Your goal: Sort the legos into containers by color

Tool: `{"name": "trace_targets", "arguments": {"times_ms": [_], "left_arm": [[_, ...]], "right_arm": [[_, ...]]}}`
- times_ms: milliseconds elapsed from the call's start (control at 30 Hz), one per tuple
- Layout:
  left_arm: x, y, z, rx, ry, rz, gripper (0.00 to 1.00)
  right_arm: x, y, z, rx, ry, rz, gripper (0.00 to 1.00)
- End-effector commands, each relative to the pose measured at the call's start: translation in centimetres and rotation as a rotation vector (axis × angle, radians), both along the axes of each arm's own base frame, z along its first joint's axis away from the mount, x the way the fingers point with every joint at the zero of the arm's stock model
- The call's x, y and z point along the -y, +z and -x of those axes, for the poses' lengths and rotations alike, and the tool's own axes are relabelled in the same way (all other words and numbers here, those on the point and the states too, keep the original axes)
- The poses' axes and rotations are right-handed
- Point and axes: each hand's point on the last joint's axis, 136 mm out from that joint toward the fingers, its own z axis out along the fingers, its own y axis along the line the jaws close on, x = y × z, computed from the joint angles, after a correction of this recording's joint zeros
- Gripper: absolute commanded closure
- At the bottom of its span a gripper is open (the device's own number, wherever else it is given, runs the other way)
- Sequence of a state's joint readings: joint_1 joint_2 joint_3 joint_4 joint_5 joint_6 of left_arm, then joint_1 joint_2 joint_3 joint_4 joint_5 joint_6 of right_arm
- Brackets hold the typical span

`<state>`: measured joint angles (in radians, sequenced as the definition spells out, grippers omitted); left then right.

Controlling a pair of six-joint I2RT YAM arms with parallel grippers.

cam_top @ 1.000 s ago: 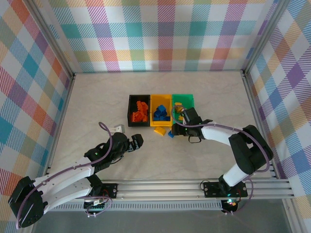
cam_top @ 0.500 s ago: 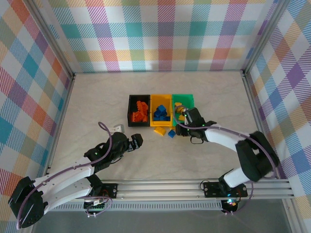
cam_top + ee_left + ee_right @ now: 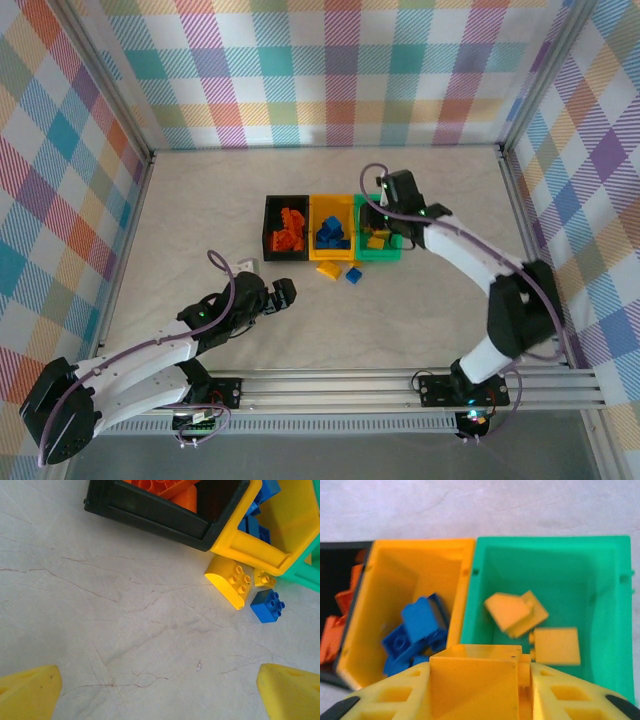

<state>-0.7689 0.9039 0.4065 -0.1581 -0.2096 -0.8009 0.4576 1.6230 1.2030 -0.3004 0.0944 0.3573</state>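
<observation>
Presently the held yellow brick (image 3: 472, 680) is pinched between the fingers of the right pincer (image 3: 480, 695), hanging above the bins and resting in none. From the wrist it sits across the near end of the shared wall between the yellow-orange bin (image 3: 410, 560) and the green bin (image 3: 600, 580). The green bin, which holds the binned yellow bricks (image 3: 555, 646), lies ahead and to the right. From above, the pincer stands over the green bin.

Judgement: the release wants a small shift toward the green side. Dropped short, the brick could land among the blue bricks (image 3: 417, 622).

The left pincer (image 3: 160, 695), spread wide, hovers over the tabletop (image 3: 125, 630) near a loose yellow brick (image 3: 230, 582) and a loose blue brick (image 3: 266, 606). The right arm is the nearer one to the green bin.
</observation>
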Motion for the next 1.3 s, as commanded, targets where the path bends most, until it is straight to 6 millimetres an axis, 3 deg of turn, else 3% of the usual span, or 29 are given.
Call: {"name": "trace_targets", "arguments": {"times_ms": [0, 100, 233, 300, 400, 500, 633, 767, 833, 1100, 1267], "left_arm": [[0.3, 1.5, -0.4, 0.011, 0.006, 0.031, 0.0], [0.0, 1.5, -0.2, 0.01, 0.008, 0.03, 0.0], [0.1, 1.8, -0.1, 0.014, 0.001, 0.038, 0.0], [0.1, 1.9, -0.1, 0.016, 0.0, 0.041, 0.0], [0.4, 2.2, -0.2, 0.023, -0.006, 0.049, 0.0], [0.5, 2.4, -0.3, 0.027, -0.007, 0.053, 0.0], [0.4, 2.5, -0.3, 0.031, -0.007, 0.055, 0.0], [0.3, 2.4, -0.3, 0.031, -0.006, 0.056, 0.0], [0.4, 2.4, -0.2, 0.029, -0.006, 0.059, 0.0], [0.0, 2.2, 0.1, 0.025, -0.003, 0.053, 0.0], [-0.3, 2.1, 0.3, 0.027, 0.003, 0.061, 0.0]], "right_arm": [[0.9, -1.5, -1.7, -0.062, -0.051, 0.075, 0.6], [1.2, -2.1, -2.3, -0.079, -0.085, 0.091, 0.59], [0.6, -1.1, -1.8, -0.058, -0.047, 0.049, 0.33], [0.5, 0.2, -1.1, -0.03, -0.024, 0.028, 0.27], [0.2, 1.7, 0.9, 0.0, 0.012, 0.001, 0.26], [-0.3, 1.5, 4.4, 0.001, 0.048, -0.02, 0.25], [-0.8, -1.6, 9.2, -0.038, 0.053, -0.03, 0.25], [-1.6, -5.2, 11.5, -0.07, 0.002, -0.047, 0.25], [-2.0, -6.7, 11.7, -0.081, -0.032, -0.053, 0.24], [-4.3, -9.4, 10.2, -0.082, -0.046, -0.002, 0.24], [-3.7, -11.4, 9.5, -0.131, -0.06, 0.13, 0.28]]}}
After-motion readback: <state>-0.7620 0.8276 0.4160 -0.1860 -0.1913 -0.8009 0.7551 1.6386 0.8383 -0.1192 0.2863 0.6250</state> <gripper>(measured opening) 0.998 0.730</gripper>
